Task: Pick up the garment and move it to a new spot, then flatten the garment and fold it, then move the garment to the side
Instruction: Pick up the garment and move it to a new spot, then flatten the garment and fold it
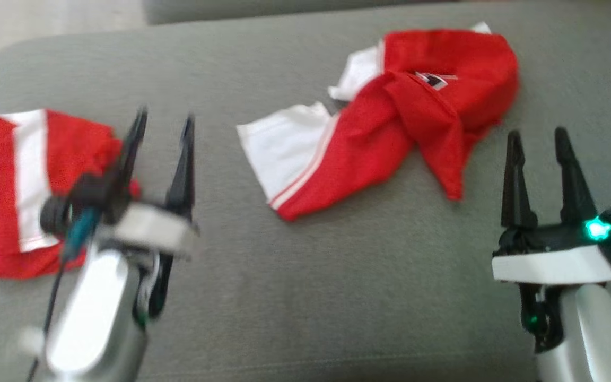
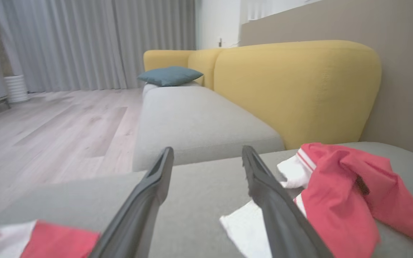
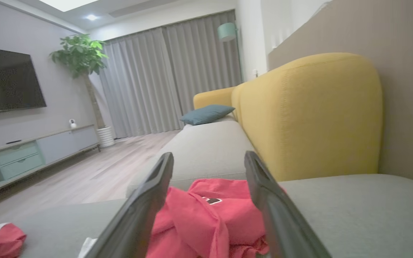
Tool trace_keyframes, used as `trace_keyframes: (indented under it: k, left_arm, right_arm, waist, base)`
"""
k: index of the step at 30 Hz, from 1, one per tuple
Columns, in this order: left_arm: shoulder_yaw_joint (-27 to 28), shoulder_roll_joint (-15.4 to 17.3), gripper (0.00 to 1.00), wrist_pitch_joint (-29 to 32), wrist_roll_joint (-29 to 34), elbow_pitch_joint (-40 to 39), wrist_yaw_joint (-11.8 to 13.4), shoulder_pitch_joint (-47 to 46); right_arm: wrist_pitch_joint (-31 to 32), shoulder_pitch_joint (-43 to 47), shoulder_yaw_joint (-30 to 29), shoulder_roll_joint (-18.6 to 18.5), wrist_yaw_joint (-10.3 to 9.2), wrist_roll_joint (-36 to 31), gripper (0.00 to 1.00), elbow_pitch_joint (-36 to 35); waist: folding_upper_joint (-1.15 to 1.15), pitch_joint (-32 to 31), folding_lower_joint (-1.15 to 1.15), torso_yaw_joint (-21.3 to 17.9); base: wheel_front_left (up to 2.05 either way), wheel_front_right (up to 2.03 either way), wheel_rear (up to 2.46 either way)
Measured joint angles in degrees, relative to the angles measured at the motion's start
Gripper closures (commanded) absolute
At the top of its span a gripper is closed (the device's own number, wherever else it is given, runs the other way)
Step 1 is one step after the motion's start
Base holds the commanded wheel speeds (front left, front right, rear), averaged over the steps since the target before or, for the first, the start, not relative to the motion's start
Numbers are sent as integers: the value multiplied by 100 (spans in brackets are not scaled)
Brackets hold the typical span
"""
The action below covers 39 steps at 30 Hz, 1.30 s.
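Folded garment (image 1: 29, 191) flat at the left end of the grey cushion (image 1: 284, 297), partly behind the left gripper (image 1: 165, 119), jaws spread and empty. Right gripper (image 1: 536, 135) likewise spread, holding nothing. Likely risk: a low finger snagging the edge, dragging the fold open. Thin, limp red cloth, white stripe; second garment (image 1: 390, 122) crumpled and twisted, right of centre.

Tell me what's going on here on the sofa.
A two-armed robot is working over a grey sofa seat with two red-and-white garments on it. The small bundled garment lies at the robot's left; the left gripper is at its right edge, open and holding nothing. The crumpled garment lies farther back, and the right gripper points toward it, also open and empty.
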Motion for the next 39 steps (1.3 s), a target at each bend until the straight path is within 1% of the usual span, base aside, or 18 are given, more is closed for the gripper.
trace_keyframes:
  k: [3,6,9,12,17,20,22,25,26,30,34,36,39]
  left_arm:
    - [166,-66,0,-1,-30,-372,69,726]
    - [322,-224,0,0,-30,-521,168,1251]
    - [475,-428,0,0,-25,-637,161,1617]
    - [494,-500,0,0,7,-666,125,1722]
    - [639,-635,0,0,149,-669,-41,1672]
    - [635,-698,0,0,188,-619,-104,1661]
    - [636,-720,0,0,190,-531,-151,1631]
    - [616,-794,0,0,233,-421,-214,1540]
    - [548,-829,0,0,242,-330,-252,1472]
    - [391,-864,0,0,240,-234,-292,1417]
    - [224,-878,0,0,197,-157,-252,1383]
    - [37,-878,0,0,69,-154,-232,1317]
    - [-221,-895,0,0,-63,-167,-132,1252]
  right_arm:
    - [0,152,1,0,0,-19,0,64]
    - [0,256,47,0,0,-36,0,169]
    - [0,333,131,0,0,-70,0,226]
    - [0,335,154,0,0,-77,0,243]
    - [0,331,205,-1,0,-202,0,360]
    - [103,268,493,-3,0,-392,0,565]
    - [372,60,641,-2,0,-453,0,766]
    - [806,-540,675,-9,0,-557,0,1159]
    - [1073,-961,724,-64,0,-644,0,1489]
    - [1635,-1603,725,-279,0,-636,0,2282]
    - [2216,-2162,732,-565,0,-611,0,3027]
    - [2463,-2437,798,-704,0,-509,0,3306]
    - [2786,-2778,931,-895,0,-335,0,3671]
  waist:
    - [0,-186,0,250]
    - [0,-360,0,437]
    - [0,-479,0,565]
    - [0,-511,0,625]
    - [0,-465,0,755]
    - [0,-401,0,878]
    - [0,-339,0,976]
    - [0,-227,0,1148]
    - [0,-148,0,1294]
    - [0,27,0,1625]
    - [0,225,0,1953]
    - [0,326,0,2104]
    - [0,446,0,2319]
  base:
    - [0,0,0]
    - [0,0,0]
    - [0,0,0]
    - [0,0,0]
    - [0,0,0]
    - [0,0,0]
    - [0,0,0]
    - [0,0,0]
    - [0,0,0]
    - [0,0,0]
    - [0,0,0]
    - [0,0,0]
    - [0,0,0]
